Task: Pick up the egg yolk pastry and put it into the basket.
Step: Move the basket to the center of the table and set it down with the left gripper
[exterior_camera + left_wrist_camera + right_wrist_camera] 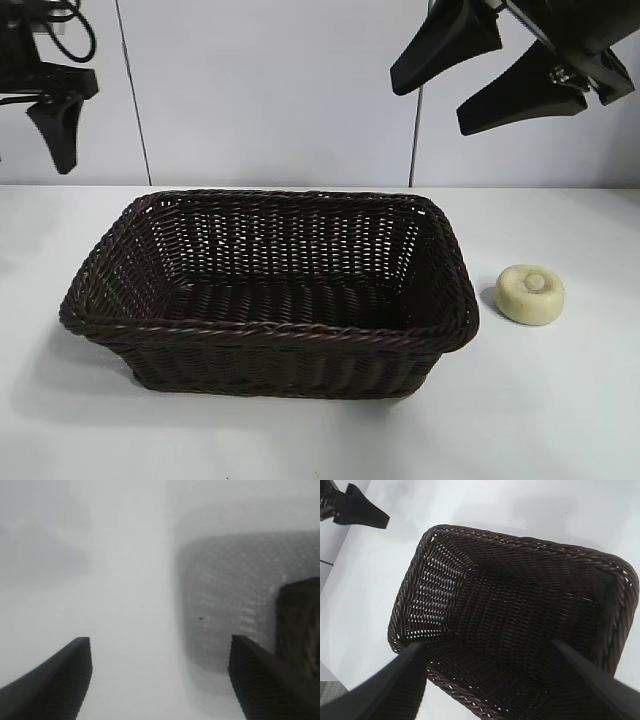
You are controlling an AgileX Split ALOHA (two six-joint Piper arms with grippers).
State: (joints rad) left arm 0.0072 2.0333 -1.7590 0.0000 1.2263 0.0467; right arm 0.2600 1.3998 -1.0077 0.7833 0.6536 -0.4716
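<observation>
The left wrist view shows the basket [235, 605] only as a blur.

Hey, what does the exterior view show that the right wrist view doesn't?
Only the exterior view shows the pastry, sitting on the table to the right of the basket, apart from it. Only the right wrist view looks steeply down into the basket's bare woven floor. Both show the basket with nothing in it, the open right gripper and the left gripper off beyond the basket.

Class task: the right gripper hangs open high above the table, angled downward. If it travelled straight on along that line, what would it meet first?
Most likely the basket: the right gripper looks between its fingers straight into the empty woven interior. Depth is uncertain.
</observation>
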